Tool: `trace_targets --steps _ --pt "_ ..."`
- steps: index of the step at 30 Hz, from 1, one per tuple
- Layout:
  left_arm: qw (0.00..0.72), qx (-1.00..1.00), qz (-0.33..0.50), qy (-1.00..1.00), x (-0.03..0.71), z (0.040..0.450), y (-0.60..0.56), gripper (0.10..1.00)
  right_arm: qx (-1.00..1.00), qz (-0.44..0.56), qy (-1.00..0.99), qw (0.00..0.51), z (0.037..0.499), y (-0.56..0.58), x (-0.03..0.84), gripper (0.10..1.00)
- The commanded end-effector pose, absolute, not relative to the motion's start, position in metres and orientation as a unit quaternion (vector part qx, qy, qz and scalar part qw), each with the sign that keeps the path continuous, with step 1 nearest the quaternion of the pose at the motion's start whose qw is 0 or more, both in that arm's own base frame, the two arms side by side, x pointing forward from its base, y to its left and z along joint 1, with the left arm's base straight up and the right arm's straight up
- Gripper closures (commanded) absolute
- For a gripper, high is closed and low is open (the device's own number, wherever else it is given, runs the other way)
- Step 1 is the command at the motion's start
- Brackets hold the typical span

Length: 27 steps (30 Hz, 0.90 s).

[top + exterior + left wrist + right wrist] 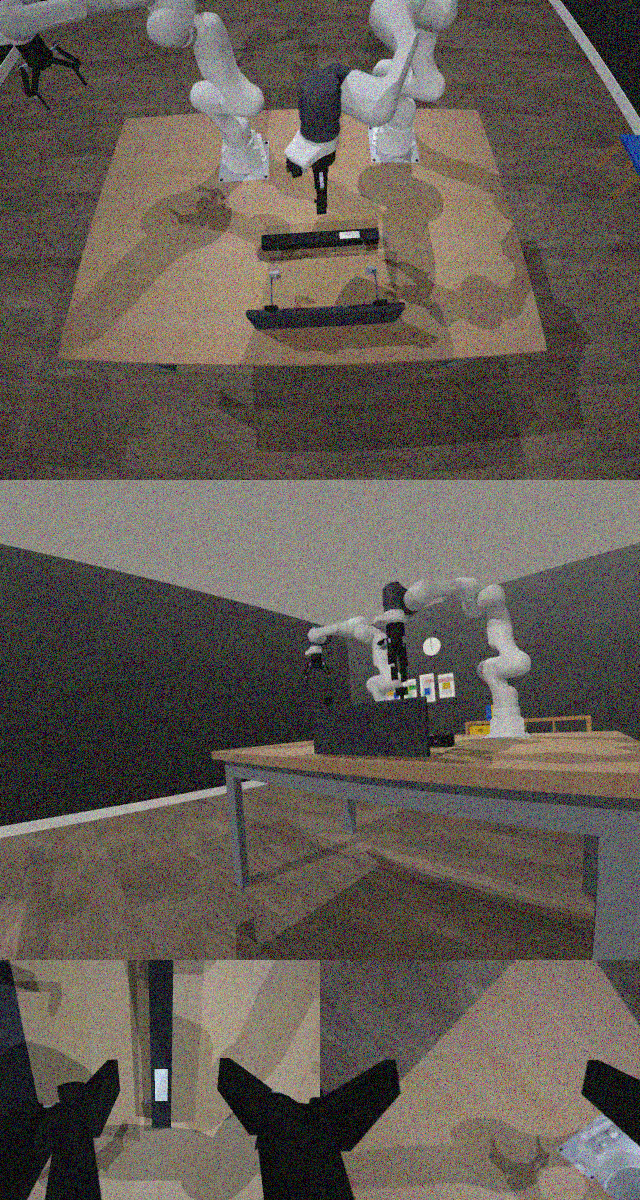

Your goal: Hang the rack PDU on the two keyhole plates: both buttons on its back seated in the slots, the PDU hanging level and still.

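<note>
The rack PDU (305, 240) (161, 1020), a long black bar with a white label, lies level behind the dark upright panel (325, 316) (369, 728). Two small light keyhole plates (274, 274) (371, 270) are at the ends of thin rods from the panel's top, between panel and PDU; their slots are too small to make out. My left gripper (321, 210) (401, 690) (168, 1074) is partly open and empty above the PDU, with the bar lined up between its fingers in the left wrist view. My right gripper (67, 96) (491, 1077) is wide open and empty, far from the PDU.
The wooden table (170, 310) (568, 777) carries both white arm bases (244, 162) (393, 147) behind the PDU. The panel stands near the table's front edge, and its rods stick out toward the PDU. Strong shadows cross the table top.
</note>
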<state>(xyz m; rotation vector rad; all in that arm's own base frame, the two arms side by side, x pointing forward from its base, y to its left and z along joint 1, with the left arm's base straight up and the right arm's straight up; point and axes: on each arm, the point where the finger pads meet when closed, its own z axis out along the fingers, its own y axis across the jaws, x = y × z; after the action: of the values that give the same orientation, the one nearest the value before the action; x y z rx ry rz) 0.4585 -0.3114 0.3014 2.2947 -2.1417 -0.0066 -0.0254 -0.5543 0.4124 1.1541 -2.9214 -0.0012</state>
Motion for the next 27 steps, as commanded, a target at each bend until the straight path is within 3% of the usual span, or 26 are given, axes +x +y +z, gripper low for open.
trace_targets --steps 1,10,27 --pt "0.0 0.729 0.0 -0.685 0.459 0.294 -0.313 0.5 0.367 0.0 -0.93 0.0 0.412 -0.554 -0.025 0.098" --pt "0.0 0.729 0.0 -0.685 0.459 0.266 -0.313 0.5 0.367 0.0 -0.93 0.0 0.412 -0.554 -0.025 0.098" --pt "0.0 0.729 0.0 -0.685 0.46 0.175 -0.313 0.5 0.367 0.0 -0.93 0.0 0.412 -0.554 -0.025 0.098"
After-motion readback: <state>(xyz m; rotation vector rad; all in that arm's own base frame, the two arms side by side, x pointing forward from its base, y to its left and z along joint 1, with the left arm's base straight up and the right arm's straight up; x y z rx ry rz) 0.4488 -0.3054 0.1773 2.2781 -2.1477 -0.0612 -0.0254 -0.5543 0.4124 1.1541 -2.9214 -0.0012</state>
